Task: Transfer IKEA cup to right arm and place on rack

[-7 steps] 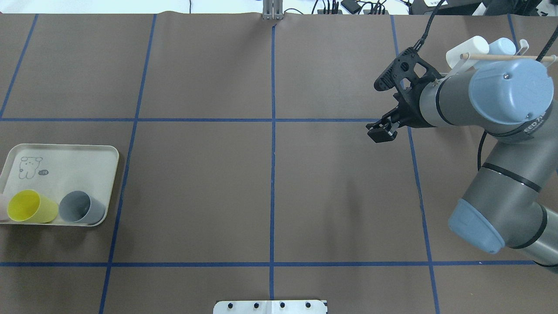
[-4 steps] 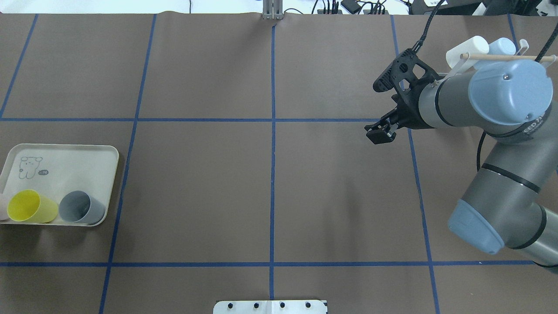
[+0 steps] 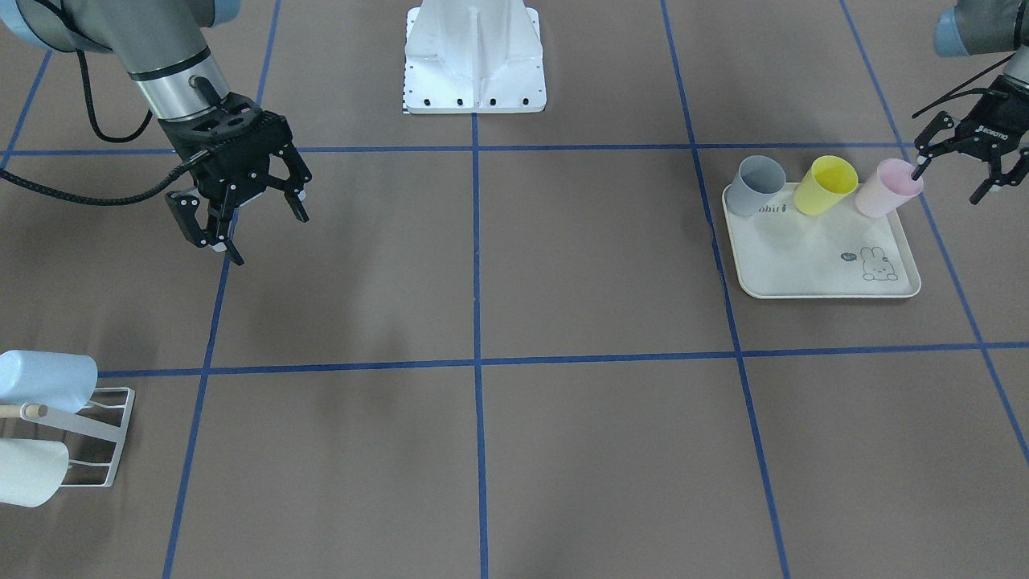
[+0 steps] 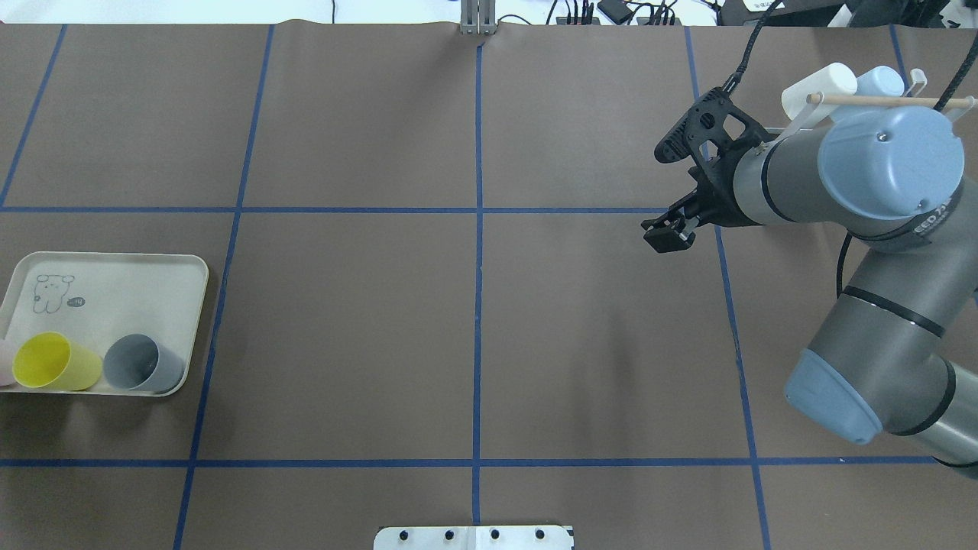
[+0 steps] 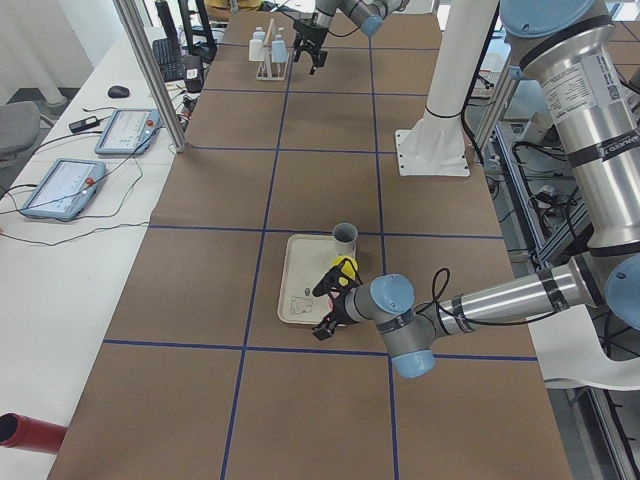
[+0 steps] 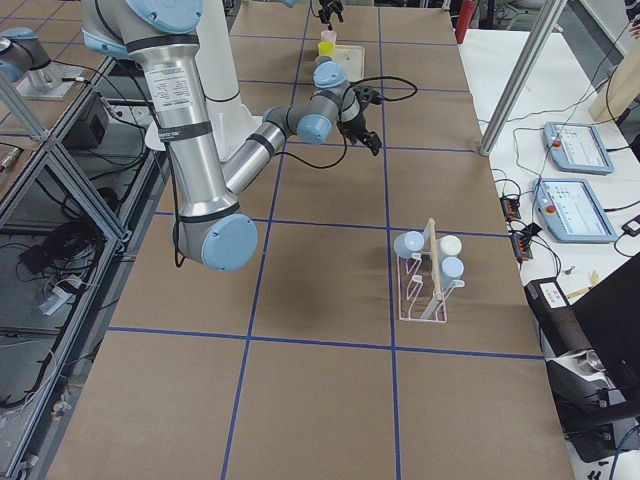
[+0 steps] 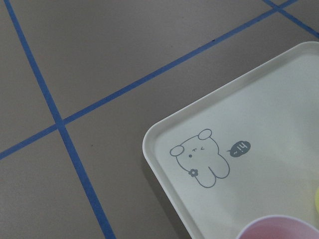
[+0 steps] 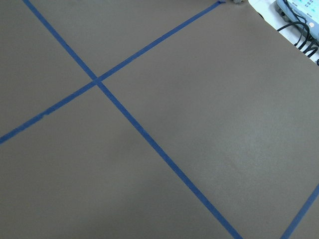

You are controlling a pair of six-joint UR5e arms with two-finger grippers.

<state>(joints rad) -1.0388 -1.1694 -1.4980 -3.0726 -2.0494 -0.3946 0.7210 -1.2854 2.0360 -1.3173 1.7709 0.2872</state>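
Overhead, you see just a sliver of the pale pink plastic cup [image 4: 4, 365] at the left edge, and the grey right arm [image 4: 795, 179] covers much of the white wire rack [image 4: 863, 99]. From the front, the rack runs off the left edge. Whether the left end effector [image 3: 944, 188] touches the cup, you cannot tell.

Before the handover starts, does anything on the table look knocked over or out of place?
Nothing stands out. The grey cup, yellow cup and pink cup stand upright on the tray, and the rack sits upright.
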